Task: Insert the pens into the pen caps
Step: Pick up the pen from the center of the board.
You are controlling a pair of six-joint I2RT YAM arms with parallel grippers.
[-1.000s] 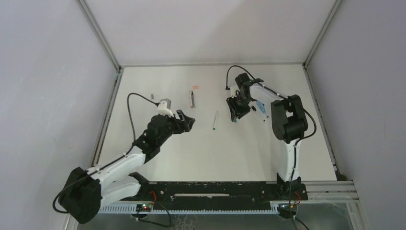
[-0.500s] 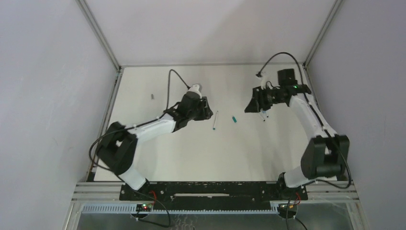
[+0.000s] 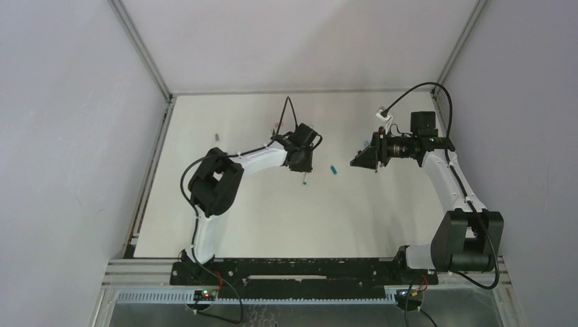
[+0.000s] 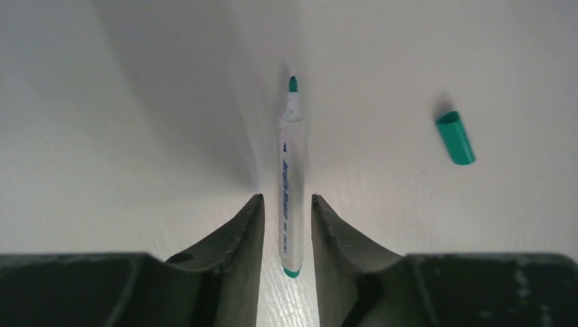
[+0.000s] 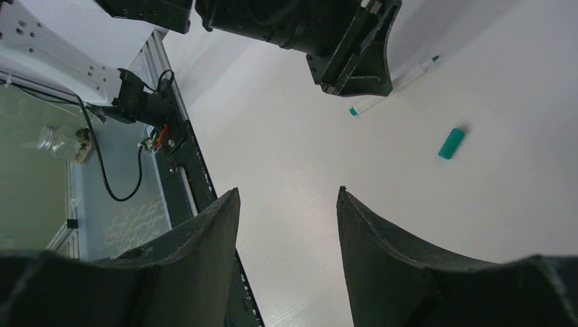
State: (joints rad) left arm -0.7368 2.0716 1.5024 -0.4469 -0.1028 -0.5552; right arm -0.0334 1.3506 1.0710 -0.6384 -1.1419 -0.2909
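A white pen (image 4: 289, 177) with a teal tip lies flat on the table. My left gripper (image 4: 287, 199) is open and low over it, one finger on each side of the barrel's rear end, with a small gap on both sides. In the top view the gripper (image 3: 302, 163) covers most of the pen (image 3: 303, 181). A teal cap (image 3: 334, 169) lies loose to the pen's right, also in the left wrist view (image 4: 455, 137) and right wrist view (image 5: 450, 144). My right gripper (image 3: 357, 161) is open and empty, raised right of the cap.
A small grey stub (image 3: 217, 136) lies at the far left of the table. A pinkish bit (image 3: 276, 125) shows behind the left arm. A blue piece (image 3: 367, 144) peeks out behind the right gripper. The frame rail (image 5: 184, 136) runs along the table edge.
My left arm has swung right and come down over the teal-tipped pen. My right arm has drawn back to the right, and the teal cap now lies uncovered on the table.
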